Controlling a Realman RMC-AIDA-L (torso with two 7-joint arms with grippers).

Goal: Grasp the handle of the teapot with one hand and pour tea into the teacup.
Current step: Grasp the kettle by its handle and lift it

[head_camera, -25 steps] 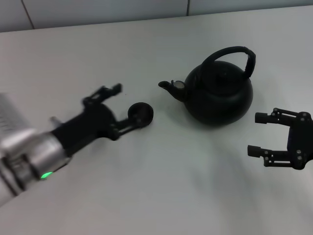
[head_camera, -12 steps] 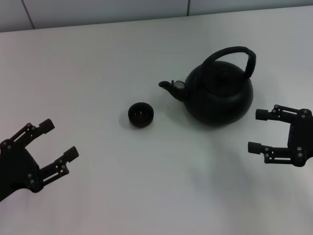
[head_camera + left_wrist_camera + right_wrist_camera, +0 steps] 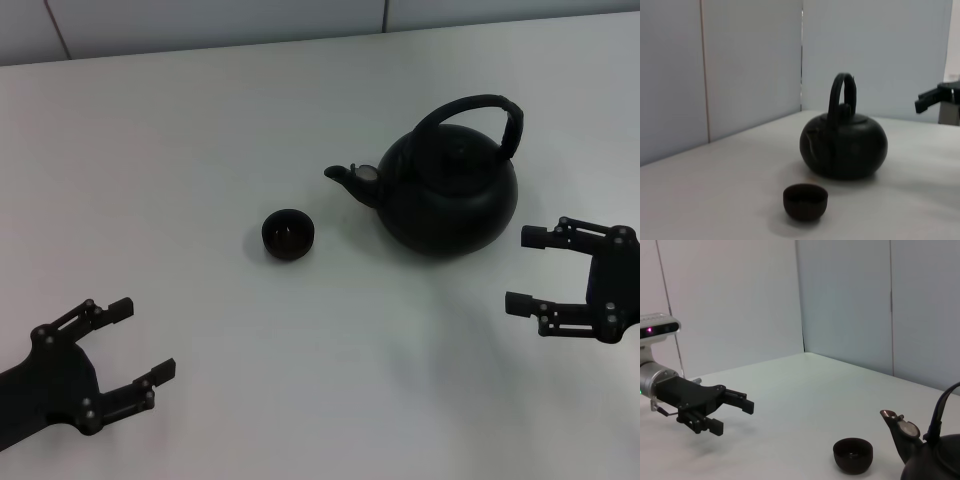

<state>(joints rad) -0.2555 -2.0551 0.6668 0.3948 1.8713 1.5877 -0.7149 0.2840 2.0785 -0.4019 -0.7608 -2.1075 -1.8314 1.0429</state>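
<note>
The matte-black teapot (image 3: 448,192) stands upright on the white table, spout (image 3: 345,177) pointing left at the small dark teacup (image 3: 287,234). Its arched handle (image 3: 478,108) rises over the lid, untouched. My right gripper (image 3: 525,270) hovers open just right of and nearer than the pot, holding nothing. My left gripper (image 3: 140,340) is open at the near left, well away from the cup. The left wrist view shows the teapot (image 3: 843,143) behind the teacup (image 3: 805,201). In the right wrist view lie the teacup (image 3: 853,454), the teapot's spout (image 3: 899,432) and my left gripper (image 3: 732,411).
The white table (image 3: 200,140) runs back to pale wall panels (image 3: 200,20) at the far edge. Nothing else stands on it.
My left gripper, which was beside the teacup a second ago, has pulled back toward the near left, leaving the cup standing. The right gripper and teapot have barely moved.
</note>
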